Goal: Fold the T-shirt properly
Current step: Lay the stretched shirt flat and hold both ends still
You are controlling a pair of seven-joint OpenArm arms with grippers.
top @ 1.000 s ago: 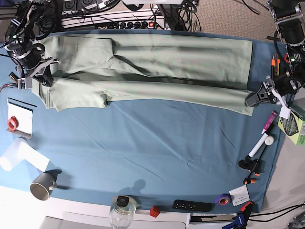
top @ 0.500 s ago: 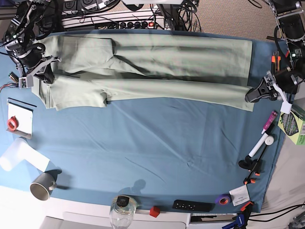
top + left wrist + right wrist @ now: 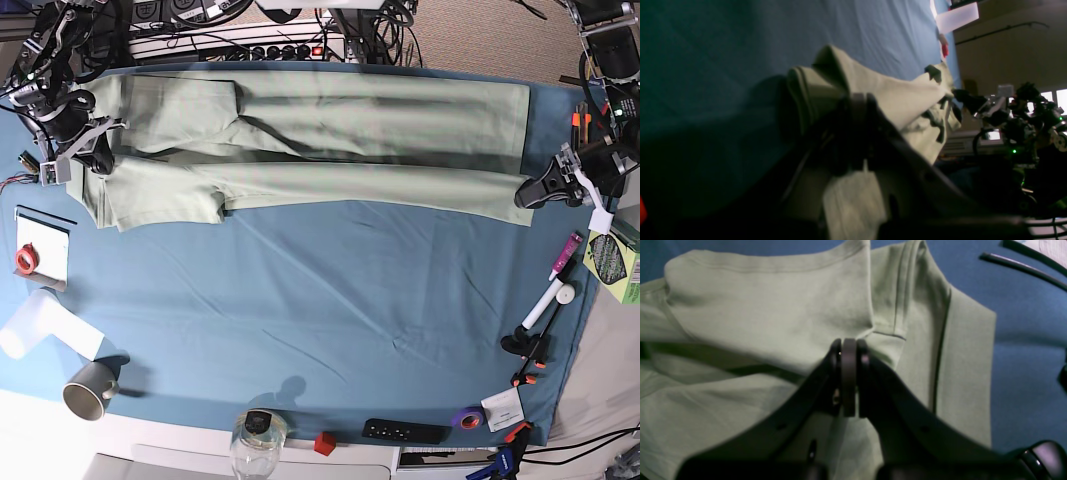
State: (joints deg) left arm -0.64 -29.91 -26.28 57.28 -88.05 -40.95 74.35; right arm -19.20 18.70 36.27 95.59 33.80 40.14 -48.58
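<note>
Sage-green T-shirt [image 3: 330,140] is pinched at both ends by your closed left tool [image 3: 527,194] and right tool [image 3: 92,150]; next, carry this lengthwise fold over evenly.

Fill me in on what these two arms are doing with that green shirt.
A two-armed robot is partway through folding a pale green T-shirt that lies stretched lengthwise along the far side of the blue table cloth. The right gripper has its jaws shut on the fabric at the sleeve end, and the left gripper is shut on a bunched edge at the opposite end. One long edge is already folded over the body, and both ends are held pinched.
</note>
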